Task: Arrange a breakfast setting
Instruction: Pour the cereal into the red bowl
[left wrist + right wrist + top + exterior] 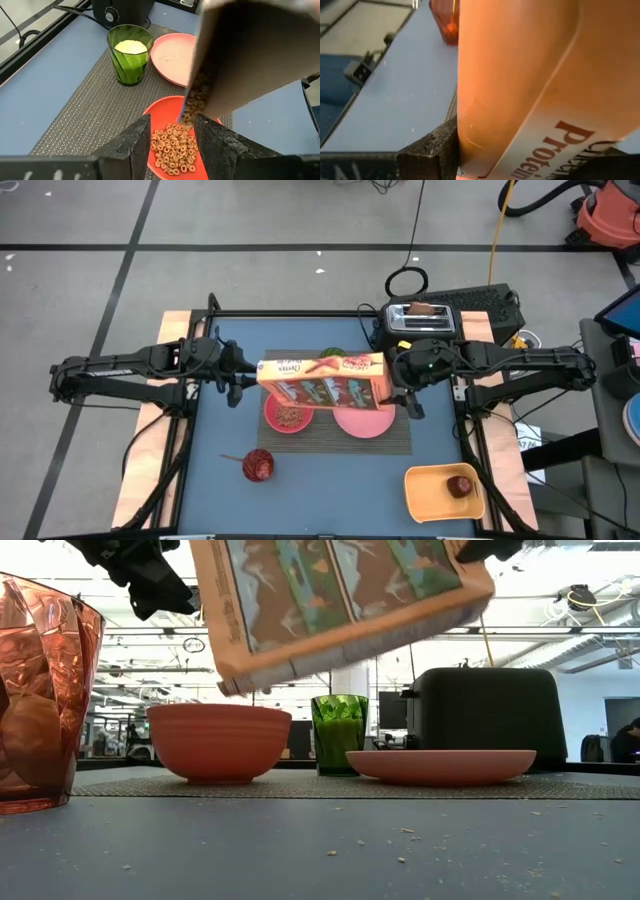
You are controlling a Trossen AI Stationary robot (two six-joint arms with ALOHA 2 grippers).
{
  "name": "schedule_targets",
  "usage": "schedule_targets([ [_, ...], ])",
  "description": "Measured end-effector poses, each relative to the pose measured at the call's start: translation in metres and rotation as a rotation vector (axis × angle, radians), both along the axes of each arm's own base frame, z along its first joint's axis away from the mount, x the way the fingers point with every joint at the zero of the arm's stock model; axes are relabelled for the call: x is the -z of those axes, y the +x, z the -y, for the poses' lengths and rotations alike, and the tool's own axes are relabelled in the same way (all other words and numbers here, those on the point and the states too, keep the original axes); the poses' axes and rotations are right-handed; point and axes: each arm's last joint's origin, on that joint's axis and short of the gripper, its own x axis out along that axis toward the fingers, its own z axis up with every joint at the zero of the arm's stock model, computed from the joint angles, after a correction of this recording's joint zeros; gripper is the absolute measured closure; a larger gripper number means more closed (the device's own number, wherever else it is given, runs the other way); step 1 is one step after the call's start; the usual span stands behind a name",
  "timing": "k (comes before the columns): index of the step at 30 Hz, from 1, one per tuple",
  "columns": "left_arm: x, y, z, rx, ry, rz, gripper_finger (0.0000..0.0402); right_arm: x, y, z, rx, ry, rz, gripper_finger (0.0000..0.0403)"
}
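Cheerios cereal box (322, 379) aloft, long axis spanning left–right, open end tipped down toward left arm, directly above pink-red bowl (288, 416), cereal falling in | right gripper (408, 402) clamps box's far end | left gripper (236, 383) beside mouth end, grip state unclear | bowl, larger pink plate (362, 421) on dark striped placemat (400, 440); blue tabletop (330, 480), open workshop behind.

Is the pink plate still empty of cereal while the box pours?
Yes, in the left wrist view the Cheerios box spills rings into the pink-red bowl, while the pink plate holds no cereal.
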Motion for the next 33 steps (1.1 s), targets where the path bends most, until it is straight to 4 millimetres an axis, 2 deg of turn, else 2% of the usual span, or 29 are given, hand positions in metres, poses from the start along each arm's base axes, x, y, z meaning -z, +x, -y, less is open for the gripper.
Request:
schedule_targets([
  [6, 0.0000, 0.0000, 0.0000, 0.000, 0.000, 0.000, 0.0245, 0.0060, -0.0047, 0.0000, 0.003, 0.001, -0.077, 0.0195],
  [11, 0.0000, 0.0000, 0.0000, 0.000, 0.001, 0.000, 0.0245, -0.0007, -0.0010, 0.0000, 0.001, 0.000, 0.003, 0.0195],
  [16, 0.0000, 0.0000, 0.0000, -0.001, -0.002, 0.000, 0.0245, 0.0059, -0.0061, 0.0005, 0.017, -0.014, -0.083, 0.0195],
  [22, 0.0000, 0.0000, 0.0000, -0.001, -0.001, 0.000, 0.0245, -0.0006, -0.0010, 0.0008, 0.017, -0.020, 0.002, 0.0195],
  [27, 0.0000, 0.0000, 0.0000, -0.004, -0.006, 0.001, 0.0245, 0.0066, -0.0051, 0.0007, 0.016, -0.020, -0.084, 0.0195],
  [33, 0.0001, 0.0000, 0.0001, -0.002, -0.004, 0.000, 0.0245, 0.0008, -0.0009, 0.0007, 0.015, -0.021, -0.011, 0.0195],
])
